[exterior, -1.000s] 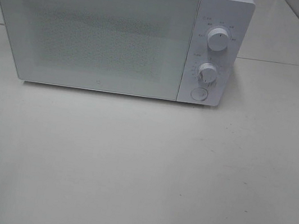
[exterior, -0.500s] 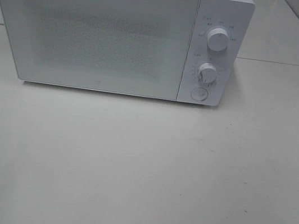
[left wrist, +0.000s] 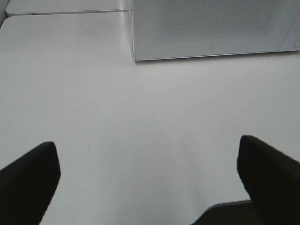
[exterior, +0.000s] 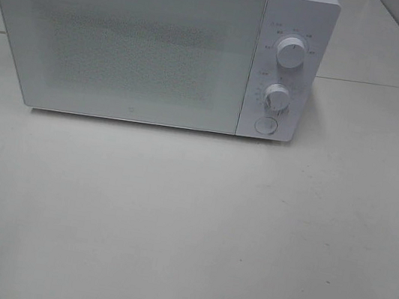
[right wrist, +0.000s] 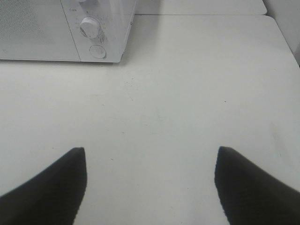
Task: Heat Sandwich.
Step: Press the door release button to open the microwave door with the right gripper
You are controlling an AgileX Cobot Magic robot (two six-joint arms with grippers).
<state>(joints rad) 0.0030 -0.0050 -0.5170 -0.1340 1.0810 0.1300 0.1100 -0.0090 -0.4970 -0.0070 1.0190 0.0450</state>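
Where the sandwich lies: this cannot be told; it is shown in none of the views, and nothing can be made out through the speckled window of the oven door.
Left gripper (left wrist: 146,143): its two dark fingers (left wrist: 28,183) are held wide apart. Nothing is gripped, and only bare table is seen in the gap. It is kept well apart from the oven, whose door side is faced.
Right gripper (right wrist: 150,150): its dark fingers (right wrist: 253,187) are likewise spread wide with nothing between them. It is kept well back from the oven, and the control end is faced.
Oven: a white box-shaped microwave oven (exterior: 139,49) is set upright at the far side of the table.
Door: the wide white door with a dotted mesh window (exterior: 124,50) is shut flush with the control panel.
Controls: a white round upper knob (exterior: 290,52), a white round lower knob (exterior: 276,98) and a white round button (exterior: 265,125) are stacked in that order down the panel on the oven's right end.
Table: a flat off-white table top (exterior: 186,231) is spread in front of the oven.
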